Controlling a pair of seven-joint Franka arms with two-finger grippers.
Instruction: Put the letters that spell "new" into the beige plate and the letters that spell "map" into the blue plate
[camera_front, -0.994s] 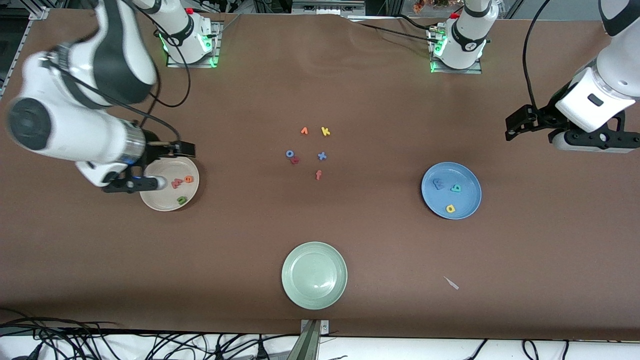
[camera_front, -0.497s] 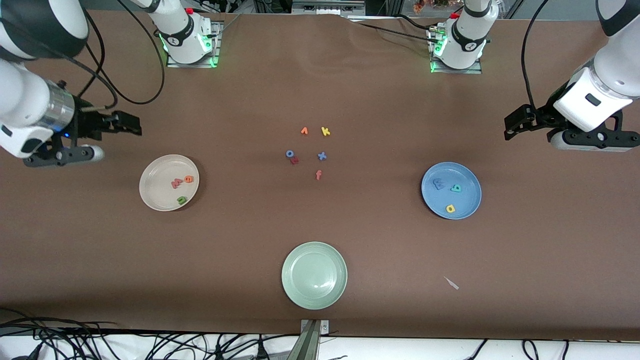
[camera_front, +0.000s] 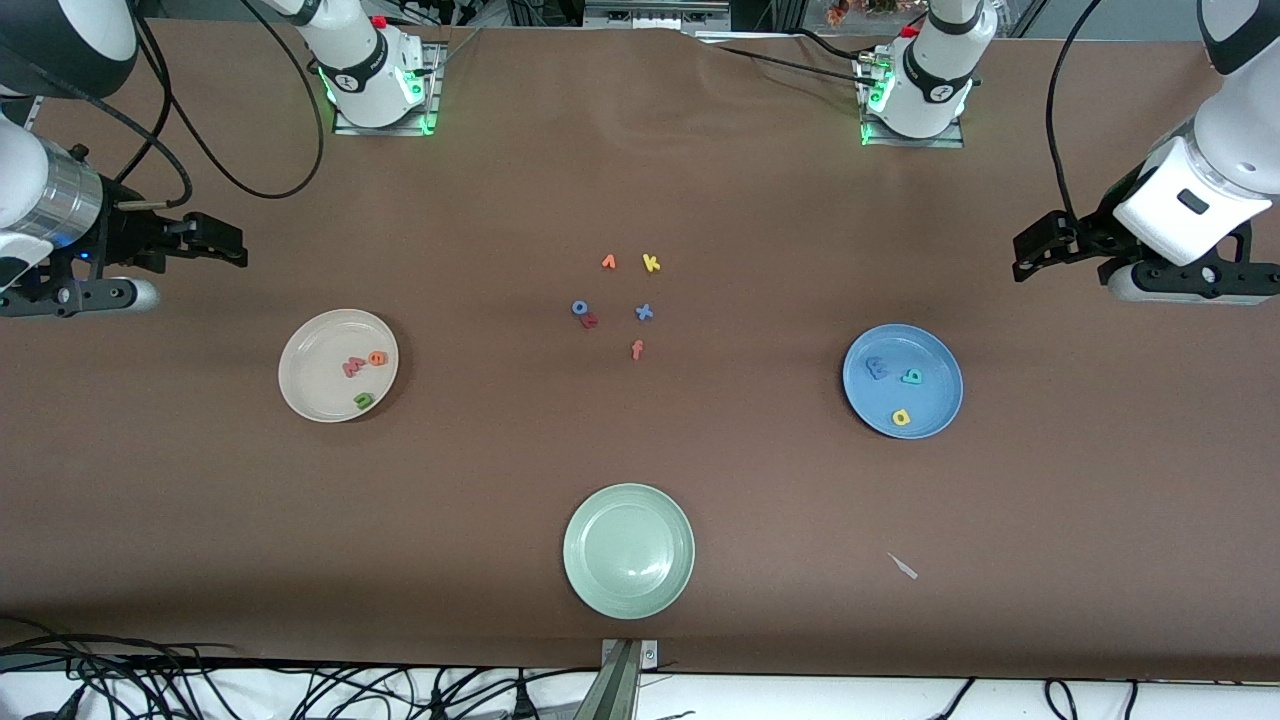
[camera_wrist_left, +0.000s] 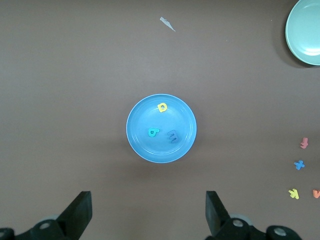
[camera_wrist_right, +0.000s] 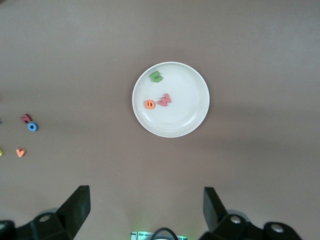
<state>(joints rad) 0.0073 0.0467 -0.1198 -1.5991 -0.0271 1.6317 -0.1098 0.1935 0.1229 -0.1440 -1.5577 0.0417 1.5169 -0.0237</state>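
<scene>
The beige plate (camera_front: 338, 365) is seen toward the right arm's end of the table, and three small letters are held in it: a green "n" (camera_front: 363, 400), an orange "e" (camera_front: 377, 358) and a salmon-red "w" (camera_front: 353, 368). The blue plate (camera_front: 902, 380) is seen toward the left arm's end, and a blue "m" (camera_front: 877, 368), a teal "p" (camera_front: 911, 377) and a yellow "a" (camera_front: 901, 417) are laid in it. The right gripper (camera_front: 205, 250) is held up in the air over bare table, near the table's edge by the beige plate, with its fingers wide apart and nothing between them. The left gripper (camera_front: 1040, 250) is held up over bare table near the blue plate, fingers wide apart too, and nothing is gripped. A few spare letters (camera_front: 615, 300) are left in the middle of the table between the two plates. A pale green plate (camera_front: 628, 550) is set nearer the front camera than those letters.
</scene>
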